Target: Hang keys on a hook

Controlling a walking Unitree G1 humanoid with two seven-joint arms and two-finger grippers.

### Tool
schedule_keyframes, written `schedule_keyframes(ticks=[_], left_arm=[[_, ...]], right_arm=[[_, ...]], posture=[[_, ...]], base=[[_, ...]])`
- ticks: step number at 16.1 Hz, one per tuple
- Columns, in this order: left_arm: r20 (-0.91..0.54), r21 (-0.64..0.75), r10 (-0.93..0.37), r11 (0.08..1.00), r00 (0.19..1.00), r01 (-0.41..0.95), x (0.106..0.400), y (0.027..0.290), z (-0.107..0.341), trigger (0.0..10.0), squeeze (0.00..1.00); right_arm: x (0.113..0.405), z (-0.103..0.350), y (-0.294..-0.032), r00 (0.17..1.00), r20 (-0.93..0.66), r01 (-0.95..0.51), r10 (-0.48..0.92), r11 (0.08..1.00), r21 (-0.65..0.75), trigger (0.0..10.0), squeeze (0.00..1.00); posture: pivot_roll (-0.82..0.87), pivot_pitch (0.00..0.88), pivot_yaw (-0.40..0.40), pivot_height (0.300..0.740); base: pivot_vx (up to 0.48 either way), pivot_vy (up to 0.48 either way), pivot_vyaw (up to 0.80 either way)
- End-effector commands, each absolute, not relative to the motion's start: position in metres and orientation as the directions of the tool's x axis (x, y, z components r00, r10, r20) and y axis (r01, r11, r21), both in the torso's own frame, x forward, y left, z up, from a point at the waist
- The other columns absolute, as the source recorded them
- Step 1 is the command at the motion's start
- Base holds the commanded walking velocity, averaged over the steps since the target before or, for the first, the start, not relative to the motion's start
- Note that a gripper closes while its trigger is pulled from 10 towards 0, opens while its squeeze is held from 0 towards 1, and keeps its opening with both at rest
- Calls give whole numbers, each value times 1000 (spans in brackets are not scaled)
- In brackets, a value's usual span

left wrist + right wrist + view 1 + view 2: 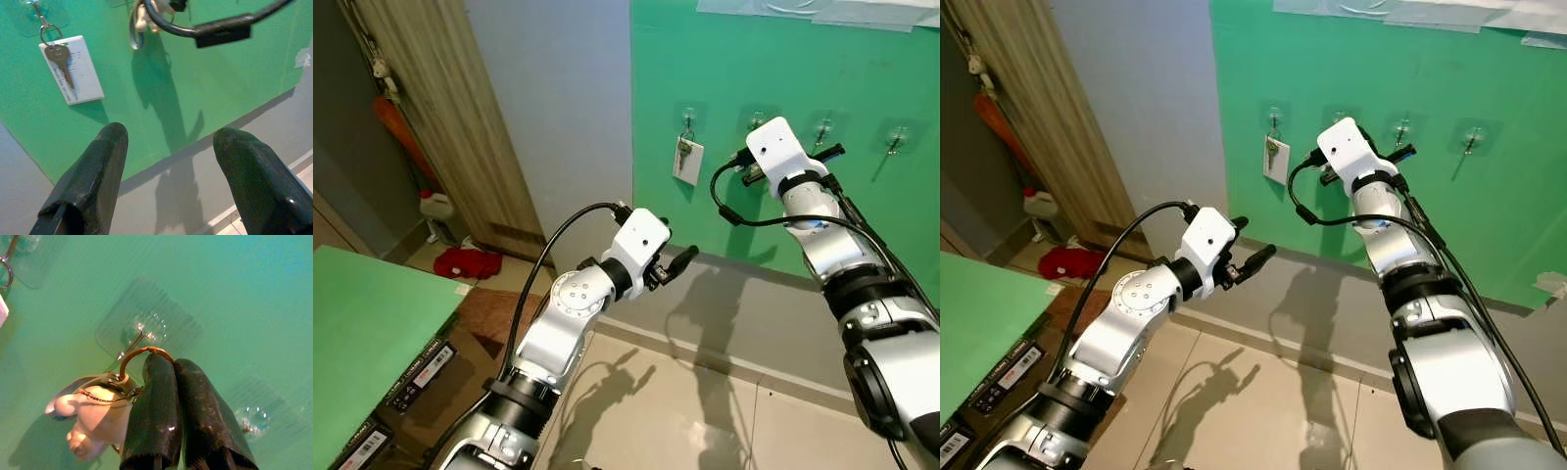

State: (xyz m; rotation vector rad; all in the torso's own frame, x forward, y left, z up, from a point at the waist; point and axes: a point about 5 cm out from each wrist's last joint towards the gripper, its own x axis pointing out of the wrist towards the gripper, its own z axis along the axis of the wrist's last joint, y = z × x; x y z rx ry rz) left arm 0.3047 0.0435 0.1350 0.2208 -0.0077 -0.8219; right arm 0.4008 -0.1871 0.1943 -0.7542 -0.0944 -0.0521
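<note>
Key ring (pixel 145 352) with cream charm (pixel 95 418) pinched by right gripper (pixel 166 363) fingers at clear hook (pixel 142 333), left gripper (pixel 168 147) fingers spread, empty

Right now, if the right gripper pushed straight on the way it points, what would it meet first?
Most likely the clear hook on the green wall; the key ring pinched by the right gripper is already at it.

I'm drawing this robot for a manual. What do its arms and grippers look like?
Both arms are jointed silver-grey metal segments with black joint rings, each ending in a boxy white wrist housing. A black cable loops outside each arm to the wrist. The left gripper and right gripper each have two long, glossy black fingers with rounded tips. The left arm has a round disc with small holes.
</note>
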Motion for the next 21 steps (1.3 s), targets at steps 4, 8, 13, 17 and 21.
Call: schedule_keyframes(ticks=[4, 8, 13, 17, 21], left_arm=[[-78, 191, -738, 649, 670, 736, 298, 40, 135, 10000, 0], [-79, 187, -733, 654, 675, 733, 297, 40, 135, 10000, 0], [-79, 190, -728, 660, 682, 727, 297, 41, 135, 10000, 0], [-85, 190, -727, 660, 682, 727, 297, 42, 135, 10000, 0], [-81, 185, -715, 674, 695, 715, 299, 44, 136, 10000, 0]], right_arm=[[408, 212, -178, 990, 138, 73, 34, 713, -697, 0, 0], [411, 213, -173, 991, 125, 54, 51, 699, -713, 0, 0], [409, 200, -180, 997, 76, 34, 28, 699, -714, 0, 0], [405, 182, -182, 1000, 16, -3, 19, 720, -694, 0, 0], [405, 186, -183, 999, 43, 19, 6, 831, -555, 0, 0]], posture=[[-58, 0, 47, 740], [-54, 0, 39, 740], [-54, 0, 38, 740], [-54, 0, 43, 740], [-57, 0, 44, 740]], base=[[0, 0, 0], [0, 0, 0], [0, 0, 0], [0, 0, 0], [0, 0, 0]])
